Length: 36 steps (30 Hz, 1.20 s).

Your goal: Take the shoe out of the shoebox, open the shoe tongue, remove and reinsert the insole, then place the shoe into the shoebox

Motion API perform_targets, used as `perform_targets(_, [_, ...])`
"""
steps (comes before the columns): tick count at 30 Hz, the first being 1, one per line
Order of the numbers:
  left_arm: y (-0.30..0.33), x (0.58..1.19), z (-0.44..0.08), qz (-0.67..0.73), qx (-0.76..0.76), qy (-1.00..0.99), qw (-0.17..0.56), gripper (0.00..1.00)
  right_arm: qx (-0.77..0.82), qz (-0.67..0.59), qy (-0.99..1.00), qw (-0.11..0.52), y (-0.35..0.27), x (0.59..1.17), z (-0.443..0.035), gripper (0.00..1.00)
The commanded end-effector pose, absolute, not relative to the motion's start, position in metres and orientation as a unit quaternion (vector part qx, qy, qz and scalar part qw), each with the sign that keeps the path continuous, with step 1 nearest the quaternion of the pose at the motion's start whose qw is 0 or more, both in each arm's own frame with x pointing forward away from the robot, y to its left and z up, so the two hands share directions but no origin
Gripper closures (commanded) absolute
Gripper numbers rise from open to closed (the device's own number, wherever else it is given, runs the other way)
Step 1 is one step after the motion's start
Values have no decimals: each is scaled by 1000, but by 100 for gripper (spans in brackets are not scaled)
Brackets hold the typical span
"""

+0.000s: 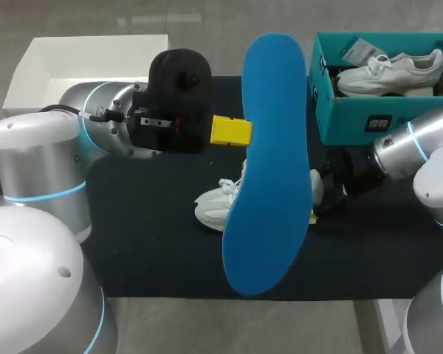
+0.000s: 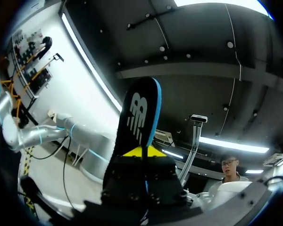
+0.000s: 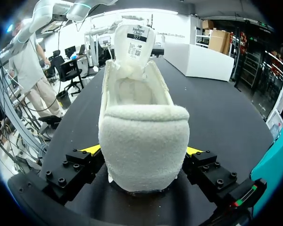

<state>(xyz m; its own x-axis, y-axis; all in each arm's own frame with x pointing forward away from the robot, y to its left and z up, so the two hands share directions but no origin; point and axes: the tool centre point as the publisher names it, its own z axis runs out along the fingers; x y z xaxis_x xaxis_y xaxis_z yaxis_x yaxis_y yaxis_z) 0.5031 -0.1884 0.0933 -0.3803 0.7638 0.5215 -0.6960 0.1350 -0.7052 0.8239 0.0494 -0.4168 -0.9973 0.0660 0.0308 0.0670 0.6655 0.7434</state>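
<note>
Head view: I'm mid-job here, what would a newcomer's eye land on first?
The big blue insole dominates: the left gripper holds it raised above the middle of the black mat, hiding much of the white shoe lying beneath it. Next, the right gripper clamps that shoe's fleecy heel, and a second white shoe lies in the teal shoebox at the far right.

Blue insole (image 1: 269, 162) clamped in left gripper (image 2: 141, 151): face matt, smooth, foam-like; reverse black, matt. The shoe (image 3: 141, 136) gripped by right gripper (image 3: 142, 157): heel of rough, fleecy off-white cloth, lining a smoother textile. Beneath it, table cover (image 1: 148, 243) black, matt. The shoebox (image 1: 354, 122): teal card, matt. The arm shells (image 1: 37, 147): glossy.
</note>
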Motion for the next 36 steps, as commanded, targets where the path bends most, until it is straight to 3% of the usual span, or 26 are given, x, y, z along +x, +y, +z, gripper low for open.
perform_targets(1, [-188,502,94,657,-33,-508,555,100,-42,-374,-926,6,48,819,-403,0])
perform_targets(17, [-188,502,94,657,-33,-508,555,100,-41,-245,-968,32,40,820,-351,0])
perform_targets(29, [-188,502,94,657,-33,-508,555,100,-69,-102,-992,7,43,824,-319,0])
perform_targets(36, [-188,502,94,657,-33,-508,555,100,-78,-86,-993,-2,40,824,-320,0])
